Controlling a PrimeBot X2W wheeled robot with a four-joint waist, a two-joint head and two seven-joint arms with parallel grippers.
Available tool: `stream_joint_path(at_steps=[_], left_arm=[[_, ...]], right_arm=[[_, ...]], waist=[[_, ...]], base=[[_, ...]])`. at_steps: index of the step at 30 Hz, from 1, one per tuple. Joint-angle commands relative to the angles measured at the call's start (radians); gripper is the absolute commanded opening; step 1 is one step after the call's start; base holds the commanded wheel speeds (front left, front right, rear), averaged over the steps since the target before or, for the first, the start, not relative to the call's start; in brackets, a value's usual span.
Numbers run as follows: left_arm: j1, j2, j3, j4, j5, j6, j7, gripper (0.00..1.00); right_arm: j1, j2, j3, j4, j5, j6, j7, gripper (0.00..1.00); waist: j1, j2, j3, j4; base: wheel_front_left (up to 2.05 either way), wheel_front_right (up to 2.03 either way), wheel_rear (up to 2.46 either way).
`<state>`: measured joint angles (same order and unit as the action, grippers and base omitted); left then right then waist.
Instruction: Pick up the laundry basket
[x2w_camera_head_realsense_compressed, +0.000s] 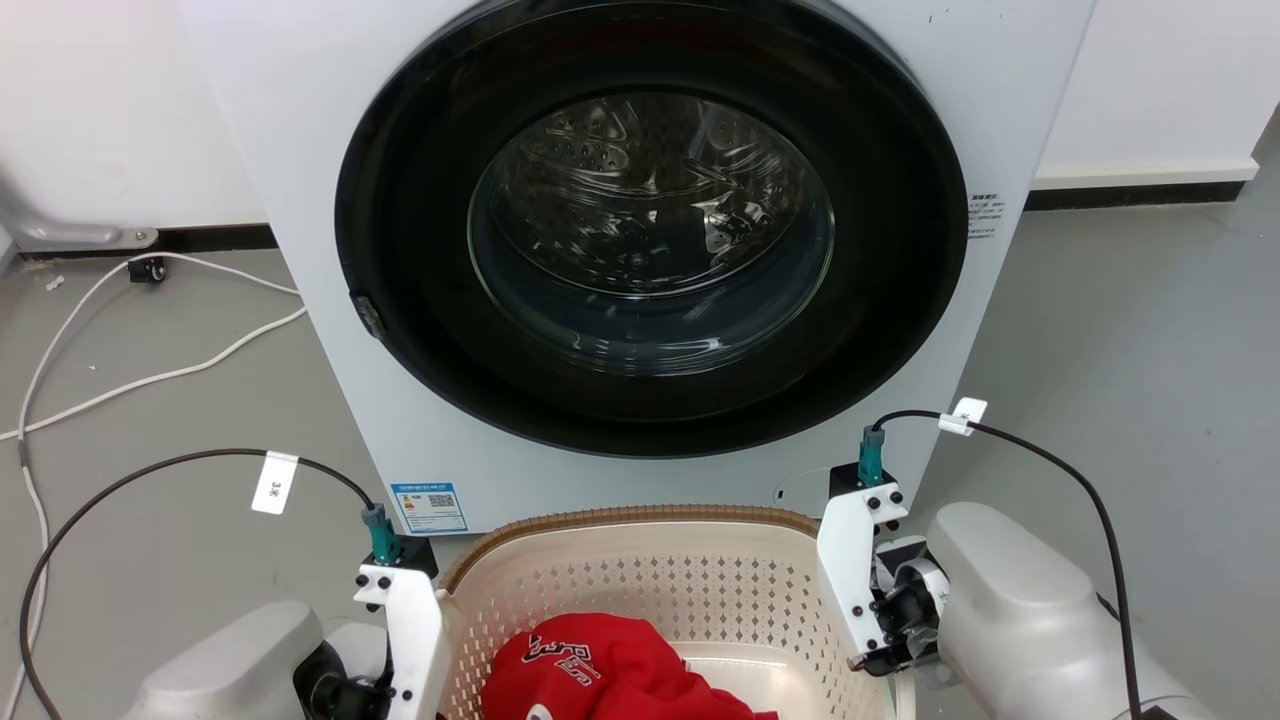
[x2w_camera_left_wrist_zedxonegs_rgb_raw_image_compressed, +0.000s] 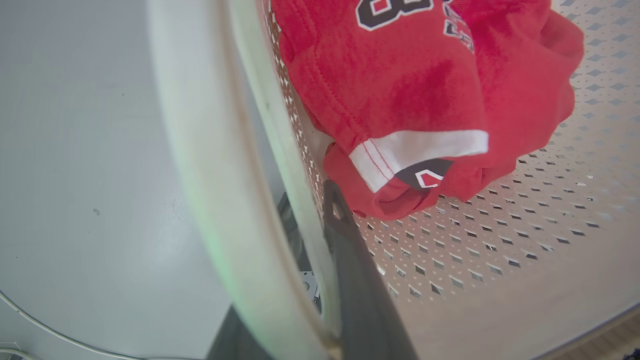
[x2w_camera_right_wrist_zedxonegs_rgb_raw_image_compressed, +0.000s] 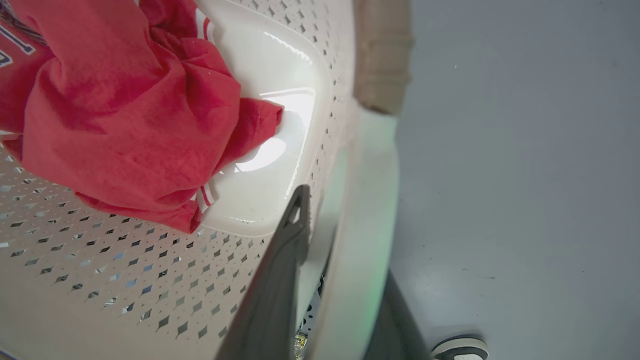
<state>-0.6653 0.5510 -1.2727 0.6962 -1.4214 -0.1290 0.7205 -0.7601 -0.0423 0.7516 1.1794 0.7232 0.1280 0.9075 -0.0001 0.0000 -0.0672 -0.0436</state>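
Laundry basket (x2w_camera_head_realsense_compressed: 640, 590), holding a red garment (x2w_camera_head_realsense_compressed: 610, 670), is set just in front of the washer (x2w_camera_head_realsense_compressed: 650, 250), below its door. The left handle (x2w_camera_left_wrist_zedxonegs_rgb_raw_image_compressed: 200, 150) is straddled by the left gripper (x2w_camera_left_wrist_zedxonegs_rgb_raw_image_compressed: 295, 240) and the right handle (x2w_camera_right_wrist_zedxonegs_rgb_raw_image_compressed: 370, 200) by the right gripper (x2w_camera_right_wrist_zedxonegs_rgb_raw_image_compressed: 345, 235). Both are clamped. A level lift is best achieved if both grips are confirmed firm and the arms are raised together.

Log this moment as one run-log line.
left gripper: straddling laundry basket side | right gripper: same, opposite side | inside: red garment | clamp: both
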Motion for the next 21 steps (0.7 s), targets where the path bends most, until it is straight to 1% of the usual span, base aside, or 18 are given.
stream_joint_path(at_steps=[1,12,21], left_arm=[[0.005,0.014,-0.008,0.000,0.007,-0.003,0.023,0.00],[-0.013,0.018,-0.010,-0.002,0.022,-0.003,0.039,0.00],[-0.018,0.019,-0.011,0.002,0.030,-0.003,0.030,0.00]], right_arm=[[-0.029,-0.014,0.005,0.000,0.004,0.005,-0.008,0.00],[-0.045,-0.015,0.019,0.028,0.021,0.004,-0.027,0.00],[-0.051,-0.016,0.036,0.039,0.033,0.004,-0.034,0.00]], waist=[[0.0001,0.0000,0.002,0.002],[0.0001,0.0000,0.007,0.006],[0.0001,0.0000,0.003,0.007]], base=[[0.00,0.00,0.00],[0.00,0.00,0.00],[0.00,0.00,0.00]])
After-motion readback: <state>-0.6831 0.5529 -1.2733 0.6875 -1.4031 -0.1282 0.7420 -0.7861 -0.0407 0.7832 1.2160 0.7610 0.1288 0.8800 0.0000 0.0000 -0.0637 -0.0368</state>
